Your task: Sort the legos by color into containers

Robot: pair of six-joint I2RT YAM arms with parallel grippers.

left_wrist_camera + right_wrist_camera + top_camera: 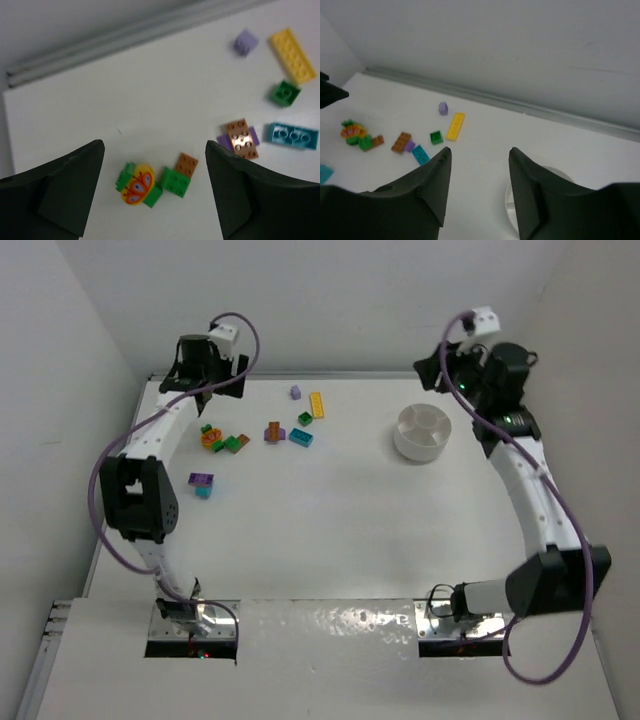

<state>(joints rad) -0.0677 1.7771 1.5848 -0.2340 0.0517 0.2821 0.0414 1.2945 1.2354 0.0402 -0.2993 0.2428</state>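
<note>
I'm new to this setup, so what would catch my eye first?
A scatter of coloured lego bricks lies at the far left of the table, and a white divided dish stands apart at the far right. The left gripper hangs open above the bricks.

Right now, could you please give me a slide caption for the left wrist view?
Left gripper, jaws apart, framing green and orange bricks; other bricks scattered to the right.
</note>
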